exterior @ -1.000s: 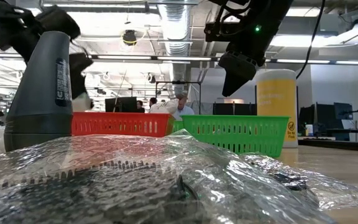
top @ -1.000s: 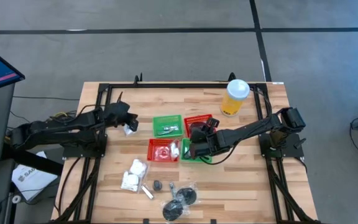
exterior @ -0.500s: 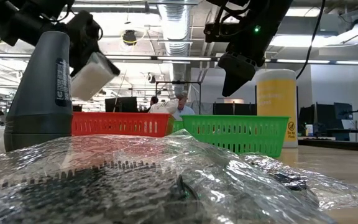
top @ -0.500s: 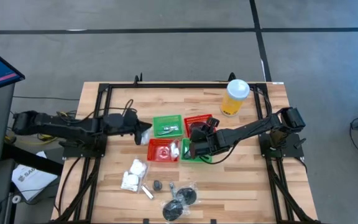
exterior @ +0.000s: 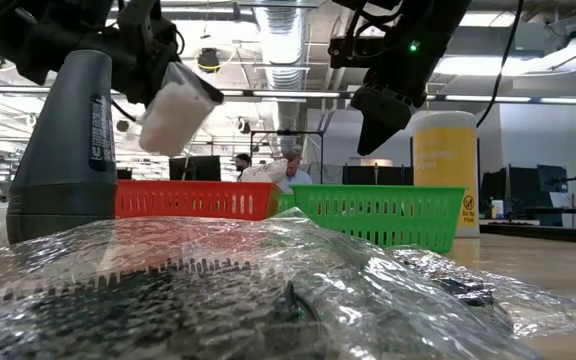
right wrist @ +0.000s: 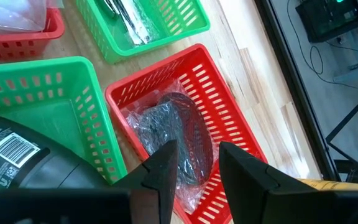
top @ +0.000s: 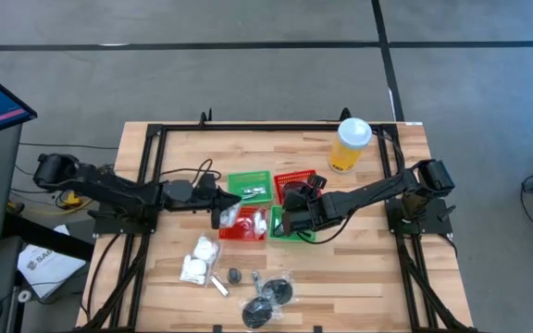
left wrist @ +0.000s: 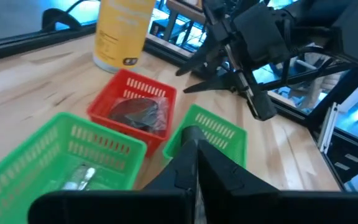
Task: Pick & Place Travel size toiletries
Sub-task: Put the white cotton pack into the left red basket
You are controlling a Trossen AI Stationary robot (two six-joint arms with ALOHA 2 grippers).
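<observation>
Left gripper [top: 222, 211], fingers closed on a white puffy packet [exterior: 176, 108], held in the air just above the near red mesh basket [top: 241, 225]; in the low view the packet appears as a soft, pillow-like white block, tilted, its matt surface smooth and slightly rounded at the corners. More white puffy packets [top: 199, 258] lie on the bare wood nearer the table's front edge than the left gripper, with a thin silvery-white tube [top: 218, 284] beside them and dark grey round discs [top: 268, 302] in crinkled clear plastic wrap further along (the same wrap fills the low view's foreground as a glossy, creased sheet). Beyond the left gripper stands a green mesh basket [top: 250, 186] holding silvery tubes, its walls an open plastic lattice. Right gripper [top: 288, 211], fingers parted and holding nothing, hangs above a second green mesh basket [right wrist: 39, 102]; just beside it a far red mesh basket [right wrist: 194, 118] contains a dark disc in clear wrap [right wrist: 169, 134]. A tall yellow cup [top: 349, 145] with a white lid stands well apart from the right gripper, toward the far edge of the pale, planked butcher-block table [top: 359, 277].
</observation>
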